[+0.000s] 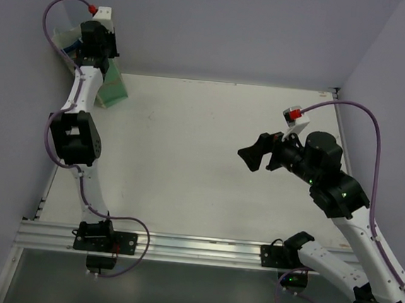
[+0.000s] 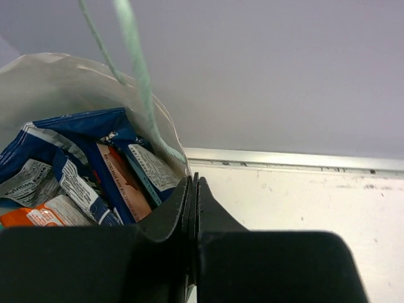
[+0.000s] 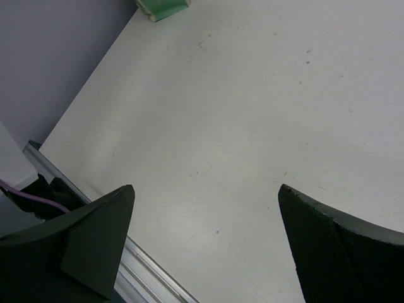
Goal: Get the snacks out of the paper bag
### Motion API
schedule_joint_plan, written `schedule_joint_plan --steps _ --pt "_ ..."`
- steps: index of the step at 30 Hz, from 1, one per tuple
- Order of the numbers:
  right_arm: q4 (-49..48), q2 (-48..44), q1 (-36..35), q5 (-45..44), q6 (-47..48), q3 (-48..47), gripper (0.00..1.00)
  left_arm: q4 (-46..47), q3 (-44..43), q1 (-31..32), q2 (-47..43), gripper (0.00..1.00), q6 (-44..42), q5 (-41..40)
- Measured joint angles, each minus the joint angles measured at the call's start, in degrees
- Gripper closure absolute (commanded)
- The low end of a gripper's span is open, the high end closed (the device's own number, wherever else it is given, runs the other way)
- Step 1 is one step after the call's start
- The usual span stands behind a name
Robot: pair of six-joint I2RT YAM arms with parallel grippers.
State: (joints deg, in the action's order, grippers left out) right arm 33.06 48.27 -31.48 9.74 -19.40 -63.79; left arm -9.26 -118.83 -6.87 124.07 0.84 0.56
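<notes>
The mint-green paper bag stands at the table's far left corner against the wall. My left gripper is at its top. In the left wrist view the jaws are pressed shut right at the bag's cream rim, apparently pinching it. The bag's inside holds the snacks: dark blue and white packets, an orange one and a teal-edged one. A thin handle runs upward. My right gripper is wide open and empty above the table's right half.
The white table is walled at the back and both sides. An aluminium rail runs along the near edge. The bag's green base shows at the top of the right wrist view.
</notes>
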Motion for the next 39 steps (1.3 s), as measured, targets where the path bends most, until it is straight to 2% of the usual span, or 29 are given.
schedule_joint_plan --steps 7,11,23,25,26,27,30,32,33,34,39 --pt "-1.2 0.0 0.0 -0.2 1.4 -0.2 0.01 -5.5 7.1 0.3 -7.5 1.0 -1.3 8.0" --pt "-2.0 0.0 0.0 -0.3 1.9 -0.2 0.01 -8.5 14.1 3.1 -14.0 1.0 -2.5 10.4" --pt "-4.6 -0.1 0.0 -1.9 3.3 -0.2 0.01 -17.1 35.5 26.5 -36.7 1.0 0.6 12.5" --pt "-4.8 0.0 0.0 -2.4 3.5 -0.2 0.01 -18.2 38.4 29.2 -40.1 0.97 1.9 12.4" --pt "-4.9 0.0 0.0 -2.7 3.5 -0.2 0.01 -18.6 39.5 30.3 -41.3 0.92 2.5 12.3" --pt "-4.9 -0.1 0.0 -2.8 3.6 -0.2 0.01 -19.2 40.2 31.1 -42.2 0.66 3.1 12.3" --pt "-5.1 -0.4 0.0 -2.9 3.9 0.1 0.01 -20.3 40.4 32.6 -43.2 0.24 4.3 12.2" --pt "-5.0 -0.7 0.0 -3.1 4.4 0.3 0.01 -21.8 39.2 32.8 -43.2 0.14 5.6 11.6" --pt "-5.0 -0.7 0.0 -3.3 4.7 0.3 0.01 -22.7 38.1 32.8 -43.2 0.04 6.1 11.1" --pt "-5.0 -0.7 0.0 -3.6 5.1 0.3 0.01 -23.8 36.3 32.8 -43.2 0.01 6.6 10.6" --pt "-4.3 -0.8 0.0 -4.7 6.4 0.2 0.01 -25.1 25.8 32.8 -45.0 0.0 9.2 5.9"
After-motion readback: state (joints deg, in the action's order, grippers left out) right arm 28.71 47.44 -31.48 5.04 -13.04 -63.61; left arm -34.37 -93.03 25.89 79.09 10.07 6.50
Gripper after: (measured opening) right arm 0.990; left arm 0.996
